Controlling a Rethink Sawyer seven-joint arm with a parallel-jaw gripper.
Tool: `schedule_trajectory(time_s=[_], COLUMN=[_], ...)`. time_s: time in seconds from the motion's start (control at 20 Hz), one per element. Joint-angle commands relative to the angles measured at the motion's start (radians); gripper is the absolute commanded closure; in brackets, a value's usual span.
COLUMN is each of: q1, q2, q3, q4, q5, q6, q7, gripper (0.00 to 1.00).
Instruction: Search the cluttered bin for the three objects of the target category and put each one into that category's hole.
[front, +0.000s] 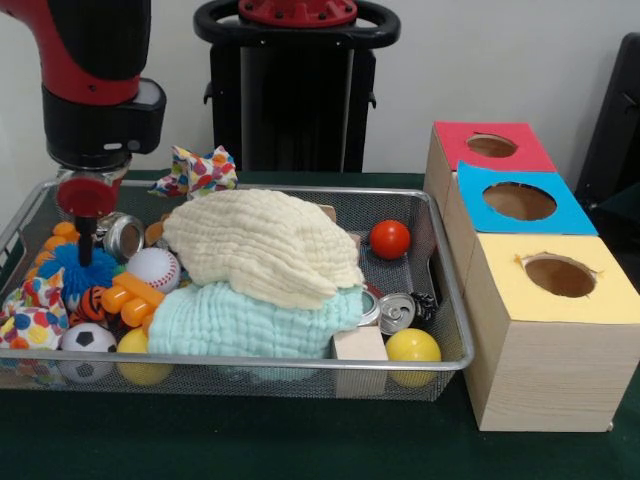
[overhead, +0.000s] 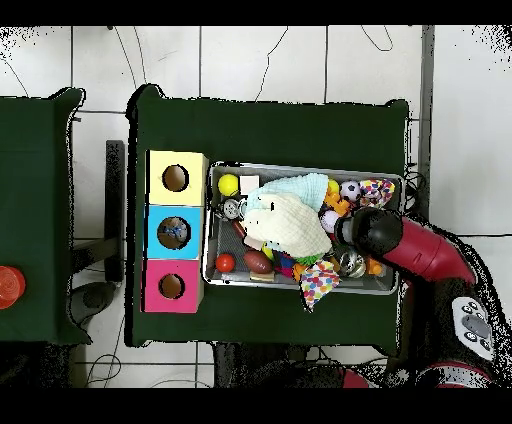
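The wire mesh bin (front: 300, 362) holds a heap of toys and two cloths. One silver can (front: 122, 236) lies on its side at the bin's far left, its shiny end facing the camera. A second can (front: 397, 312) with a pull tab lies at the front right, beside a yellow ball (front: 412, 346). My gripper (front: 85, 250) reaches down into the bin's left end, over a blue spiky ball (front: 72, 268) and just left of the first can. In the overhead view the arm's wrist (overhead: 368, 232) hides the gripper; a can (overhead: 352, 263) shows next to it.
A cream cloth (front: 262, 245) and a mint cloth (front: 250, 318) cover the bin's middle. Three wooden boxes stand to the right with holes in red (front: 492, 146), blue (front: 520, 201) and yellow (front: 560, 276) tops. A red ball (front: 390, 239), a baseball (front: 153, 268) and a soccer ball (front: 88, 340) lie around.
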Motion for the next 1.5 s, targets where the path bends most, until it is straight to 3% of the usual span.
schedule_trajectory(time_s=[0.05,0.35,0.65,0.9,1.25,1.5], q1=[-0.006,-0.034,-0.046,-0.057,-0.086,-0.084], q2=[0.067,0.095,0.071,0.060,0.143,0.143], q3=[0.019,-0.001,-0.021,-0.012,0.033,0.043], q4=[0.000,-0.031,-0.066,-0.084,-0.191,-0.199], q5=[-0.001,-0.047,-0.098,-0.114,-0.108,-0.098], q6=[-0.029,-0.034,-0.004,0.038,0.040,0.012], q7=[0.069,0.003,-0.067,-0.083,-0.077,-0.054], gripper=[0.00,0.00,0.00,0.00,0.00,0.00])
